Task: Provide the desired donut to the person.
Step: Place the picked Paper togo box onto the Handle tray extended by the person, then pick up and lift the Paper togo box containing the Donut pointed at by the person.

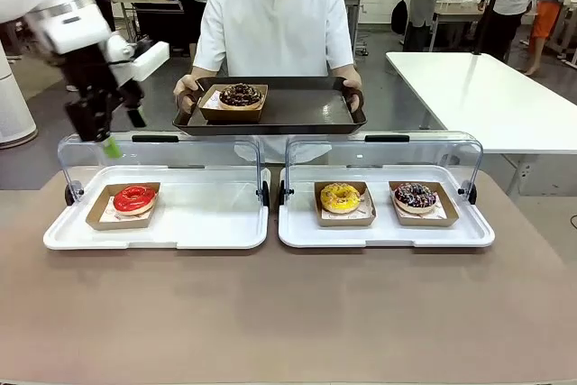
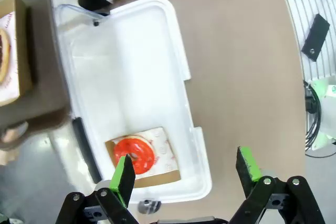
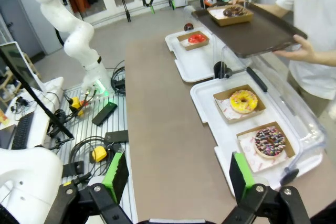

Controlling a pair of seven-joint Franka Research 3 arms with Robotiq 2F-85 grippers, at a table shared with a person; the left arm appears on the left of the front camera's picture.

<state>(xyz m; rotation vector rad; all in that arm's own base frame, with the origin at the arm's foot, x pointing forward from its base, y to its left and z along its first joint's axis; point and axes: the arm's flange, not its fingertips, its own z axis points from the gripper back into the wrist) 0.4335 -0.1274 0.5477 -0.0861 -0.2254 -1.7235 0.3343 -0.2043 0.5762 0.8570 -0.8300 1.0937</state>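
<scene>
The person [image 1: 275,29] stands at the far side holding a dark serving tray [image 1: 297,114] with both hands. On it a chocolate donut [image 1: 240,95] sits in a cardboard box. A red donut [image 1: 133,197] lies in the left white tray [image 1: 207,223]. A yellow donut [image 1: 340,197] and a sprinkled chocolate donut [image 1: 415,196] lie in the right white tray [image 1: 383,232]. My left gripper [image 1: 108,137] hangs open above the left tray's back left corner, over the red donut [image 2: 134,155]. My right gripper [image 3: 178,177] is open and empty, well back from the yellow donut [image 3: 243,100].
Clear hinged lids [image 1: 162,155] stand raised behind both white trays. The brown table [image 1: 288,313] is bare in front of the trays. Cables and small devices [image 3: 100,135] lie on a grid beside the table on my side. A white table [image 1: 487,96] stands at the far right.
</scene>
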